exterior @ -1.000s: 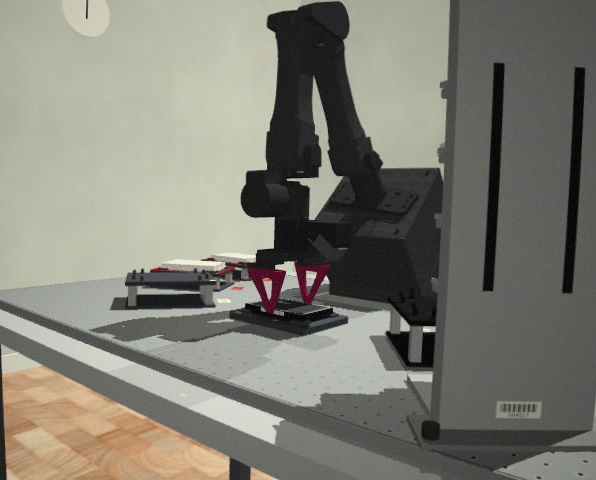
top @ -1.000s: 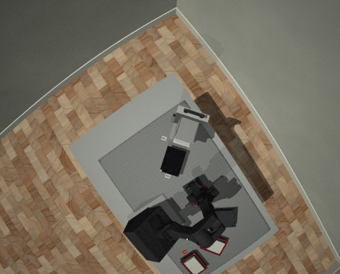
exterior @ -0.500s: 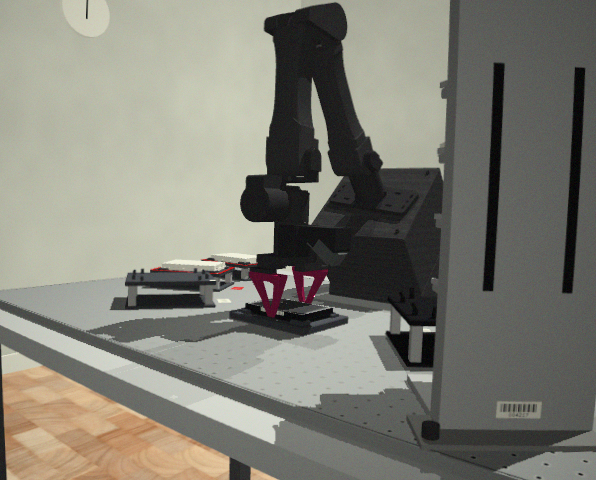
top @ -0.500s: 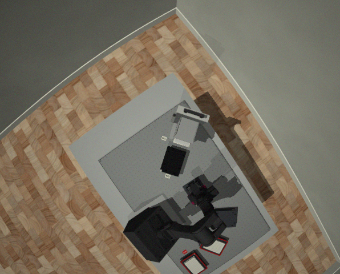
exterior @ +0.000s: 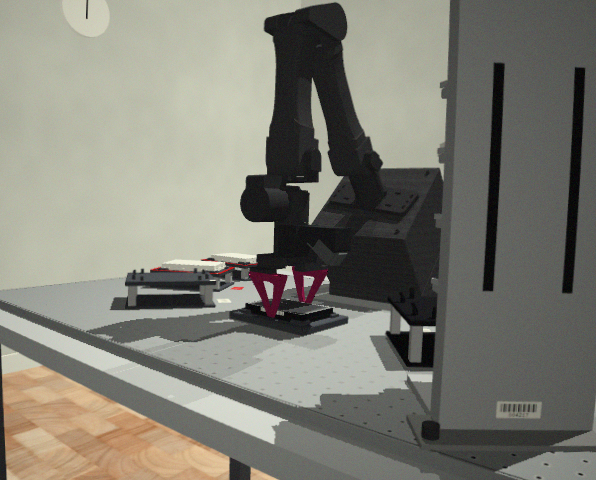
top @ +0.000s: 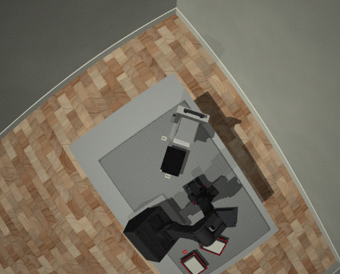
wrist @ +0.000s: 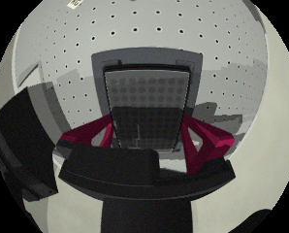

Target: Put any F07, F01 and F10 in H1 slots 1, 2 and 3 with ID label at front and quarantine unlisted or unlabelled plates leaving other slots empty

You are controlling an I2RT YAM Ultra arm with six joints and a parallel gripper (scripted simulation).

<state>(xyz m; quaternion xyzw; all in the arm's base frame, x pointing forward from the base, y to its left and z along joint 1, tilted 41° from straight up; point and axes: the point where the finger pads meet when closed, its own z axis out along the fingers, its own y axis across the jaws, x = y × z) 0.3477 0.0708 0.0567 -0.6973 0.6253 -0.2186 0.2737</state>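
A dark 96-well plate (wrist: 146,97) (exterior: 319,310) lies flat on a low grey nest (wrist: 100,87) (exterior: 308,329). My gripper (wrist: 146,116) (exterior: 288,308) points down over it, one magenta finger against each long side, and is shut on the plate. The plate's near end is partly hidden by the gripper body. No ID is readable on it. The plate hotel H1 (top: 187,129) (exterior: 538,232) stands at the far end; a pale strip with wells (top: 181,142) shows at its front. Its slots cannot be seen into.
A black raised nest (top: 173,160) stands before the hotel beside the RG label (top: 167,176). A dark pinned nest (top: 231,216) (exterior: 166,279) stands on the other side of the arm. Two white plates (top: 215,245) (top: 194,263) lie on red-edged nests beyond it.
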